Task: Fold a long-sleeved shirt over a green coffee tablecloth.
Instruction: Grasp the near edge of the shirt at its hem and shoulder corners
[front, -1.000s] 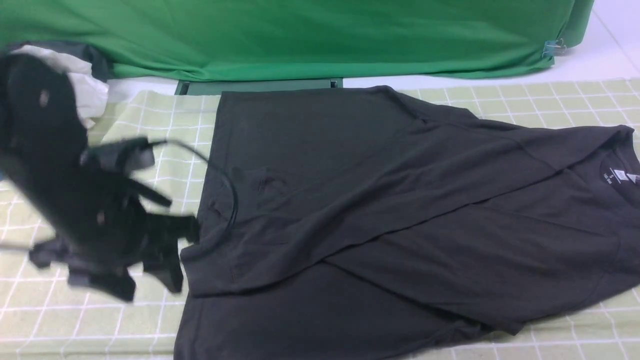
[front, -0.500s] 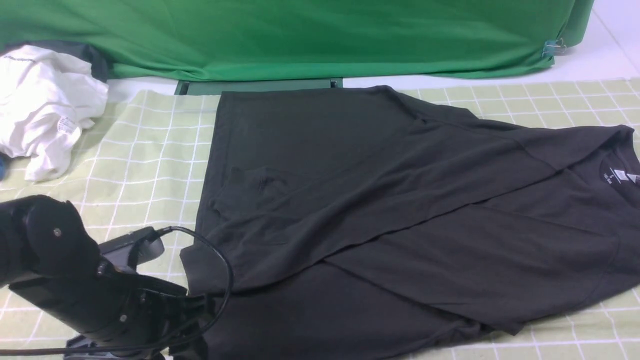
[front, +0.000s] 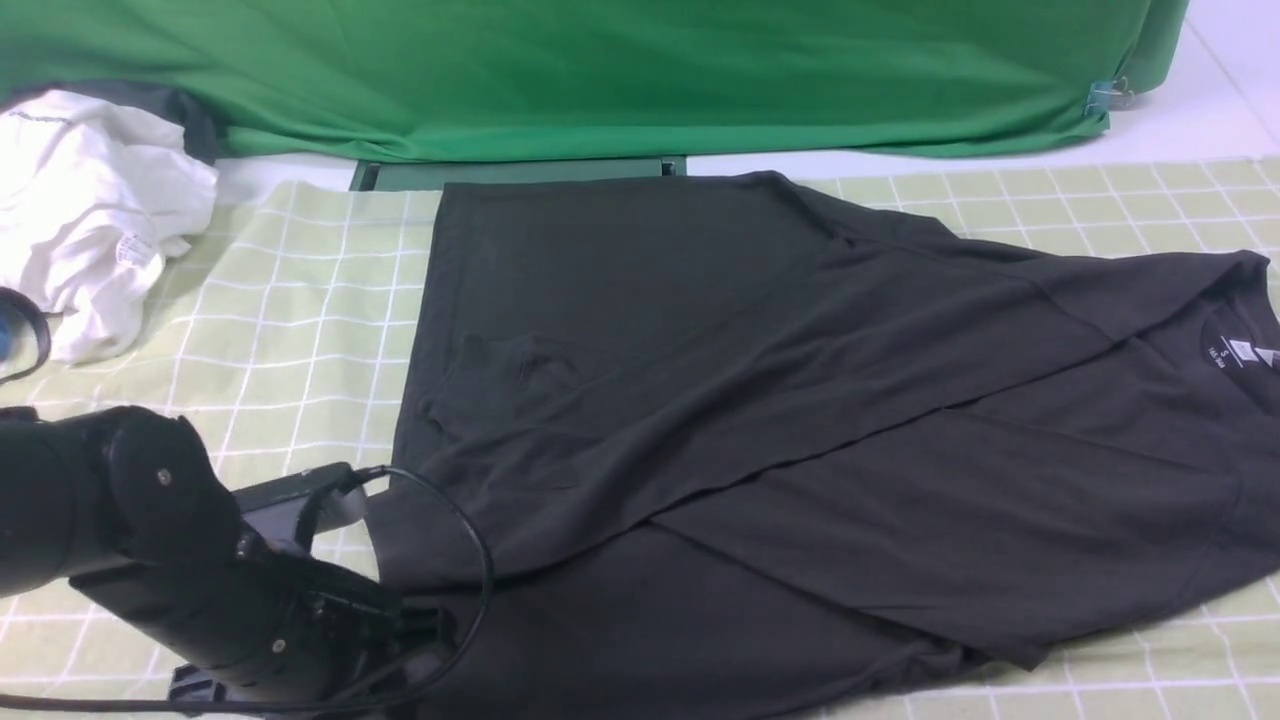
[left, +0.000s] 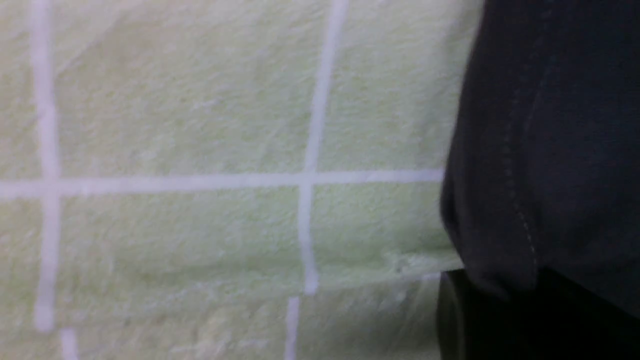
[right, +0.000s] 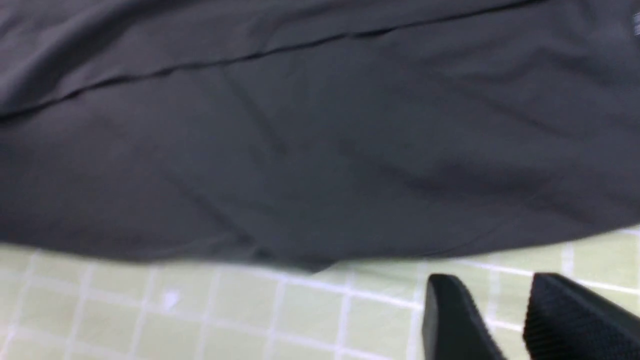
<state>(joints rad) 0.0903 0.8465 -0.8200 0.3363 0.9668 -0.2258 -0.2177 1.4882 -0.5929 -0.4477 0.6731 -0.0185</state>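
Observation:
The long-sleeved shirt (front: 760, 420) lies spread across the green coffee tablecloth (front: 280, 330), black, with its white neck label (front: 1240, 350) at the far right and a sleeve folded over the body. My left gripper (front: 425, 635) is low at the shirt's near-left hem corner. In the left wrist view the stitched hem (left: 520, 225) bunches over a dark finger (left: 450, 315), with the jaws closing on it. My right gripper (right: 492, 282) shows only in the right wrist view, open over the tablecloth (right: 200, 310), just short of the shirt's edge (right: 300, 140).
A crumpled white garment (front: 80, 210) lies at the back left on the tablecloth. Vivid green fabric (front: 600, 70) hangs along the back, held by a clip (front: 1105, 97). My left arm's cable (front: 470, 560) loops over the shirt's left edge.
My left arm swung from the back left down to the near-left hem corner, uncovering the white garment. Its jaws are closing on the hem, and the hem corner shifted slightly.

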